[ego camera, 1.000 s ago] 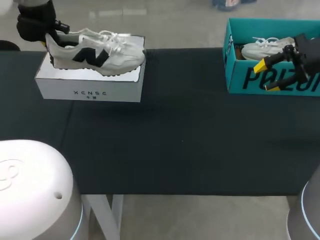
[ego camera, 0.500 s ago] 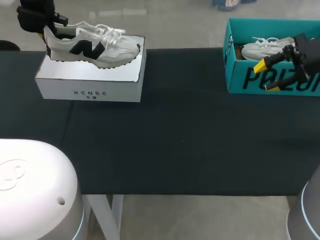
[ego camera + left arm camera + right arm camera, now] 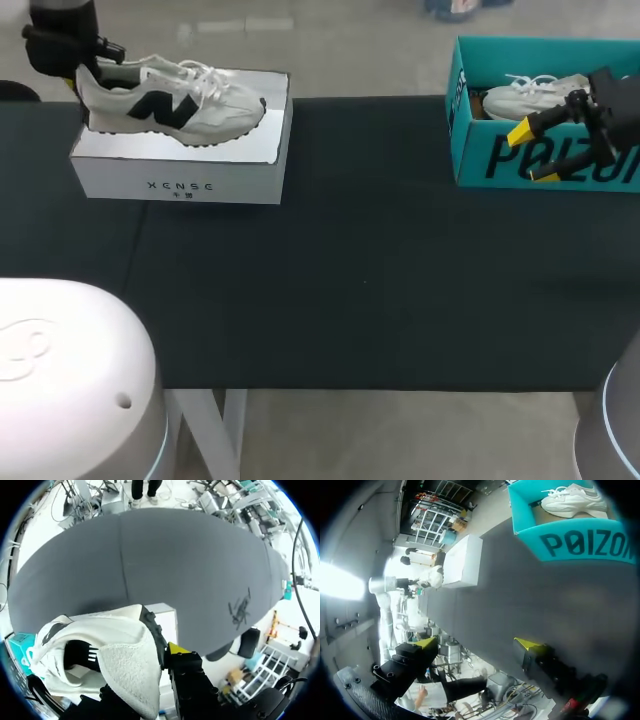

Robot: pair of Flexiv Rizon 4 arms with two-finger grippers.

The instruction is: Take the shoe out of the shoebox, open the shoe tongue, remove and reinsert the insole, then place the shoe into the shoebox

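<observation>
A white shoe [image 3: 165, 100] with a black side mark hangs just over the white shoebox [image 3: 180, 165] at the table's far left. My left gripper [image 3: 78, 72] is shut on the shoe's heel. In the left wrist view the heel collar [image 3: 127, 662] sits between the fingers, one yellow tip [image 3: 176, 648] outside it, the other hidden inside the shoe. My right gripper [image 3: 532, 153] stands open in front of a teal box [image 3: 470, 140], holding nothing. In its own view the right gripper [image 3: 477, 643] faces the table with the white shoebox [image 3: 462, 562] far ahead.
The teal box [image 3: 570, 540] at the far right holds a second white shoe [image 3: 525, 95]. The dark tabletop [image 3: 360, 270] stretches between the two boxes. White arm bases rise at the near left and right corners.
My left gripper has carried the shoe leftward and a little back over the white shoebox. The right arm has stayed still.
</observation>
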